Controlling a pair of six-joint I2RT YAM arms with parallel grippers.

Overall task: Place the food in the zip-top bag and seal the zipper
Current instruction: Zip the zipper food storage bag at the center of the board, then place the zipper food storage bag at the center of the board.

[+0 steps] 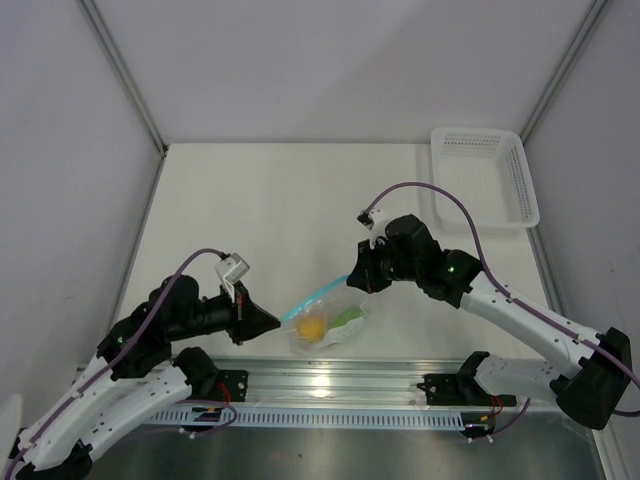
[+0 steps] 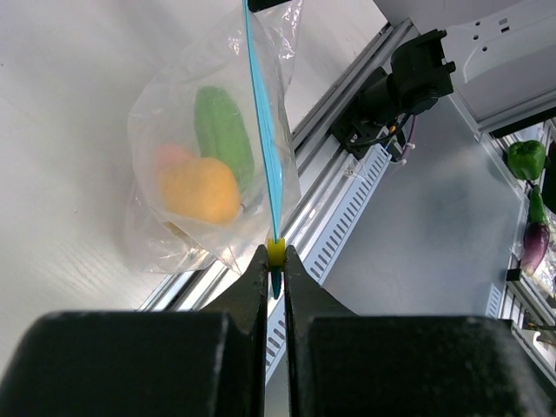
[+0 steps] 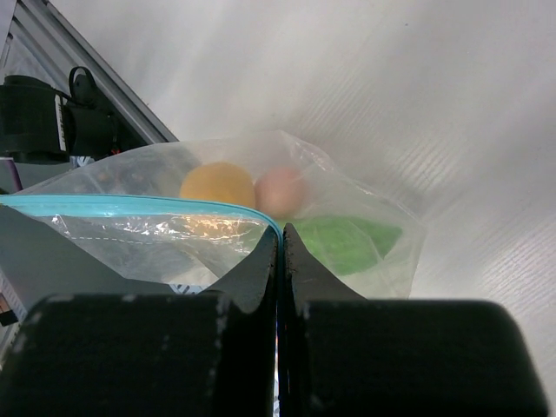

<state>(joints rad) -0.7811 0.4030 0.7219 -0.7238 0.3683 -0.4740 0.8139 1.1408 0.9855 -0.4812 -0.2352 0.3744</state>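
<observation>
**Both grippers pinch the ends of the bag's zipper**

The left gripper (image 2: 275, 261) has its fingers pressed together on a small yellow tab (image 2: 275, 251) at one end of the zipper (image 2: 261, 130). The right gripper (image 3: 280, 241) pinches the other end of the same teal strip, fingers tight. The clear bag (image 2: 165, 100) stretches between them, over the table (image 1: 260, 210) near the front rail (image 1: 330, 385). Inside it lie an orange piece (image 2: 201, 189), a green piece (image 2: 223, 130) and a pinkish piece (image 3: 280, 191), close together. A white basket (image 1: 485, 180) sits well apart at the far right corner.
</observation>
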